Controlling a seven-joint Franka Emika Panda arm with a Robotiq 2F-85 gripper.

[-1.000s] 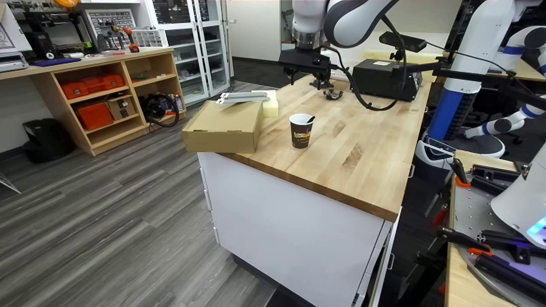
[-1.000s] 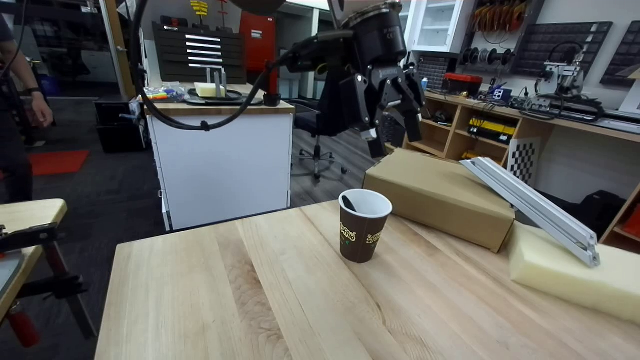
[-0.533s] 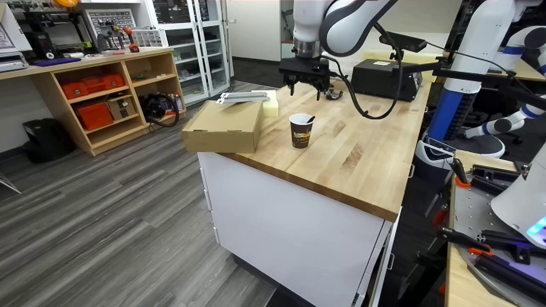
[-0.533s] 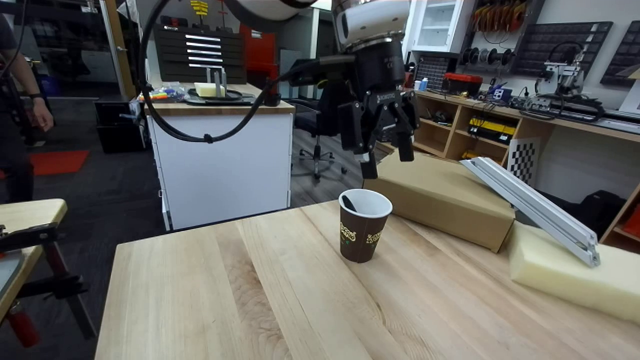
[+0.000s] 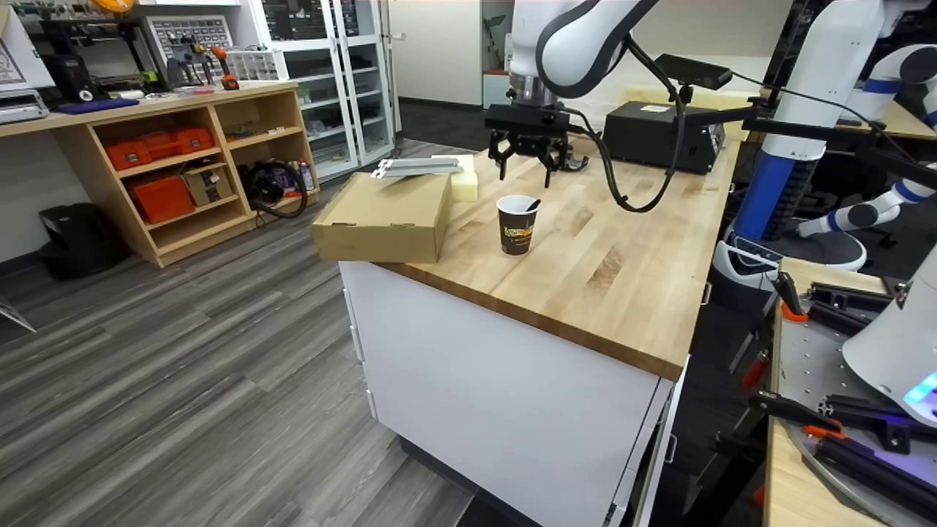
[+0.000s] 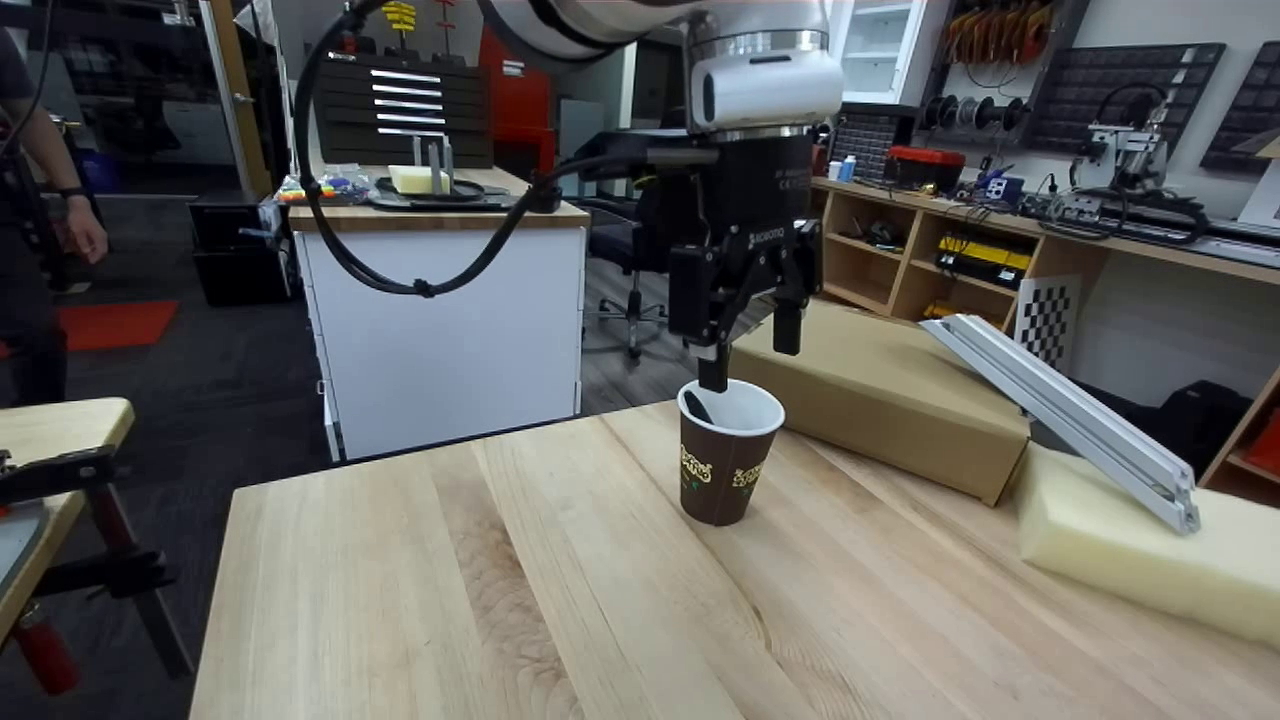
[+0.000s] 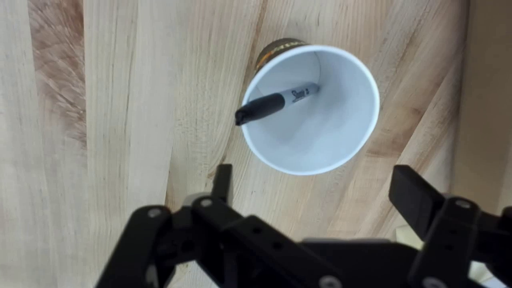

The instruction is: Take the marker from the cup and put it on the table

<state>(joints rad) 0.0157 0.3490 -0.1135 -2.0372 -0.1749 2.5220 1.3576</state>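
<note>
The gripper [image 6: 750, 355] has come down nearer the cup [image 6: 725, 468] and straightened since a second ago, jaws wide apart. The marker [image 7: 277, 102] leans inside the cup, black end at its rim; the cup stands unmoved on the table [image 6: 600, 600].

Smooth wooden table [image 6: 380, 580], matt paper cup [image 6: 722, 480]

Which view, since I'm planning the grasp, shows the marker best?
The wrist view: looking down into the cup, it shows the marker from black cap at the rim to lettered grey barrel inside. In both exterior views only its dark end shows, small, at the rim, barrel unseen.
</note>
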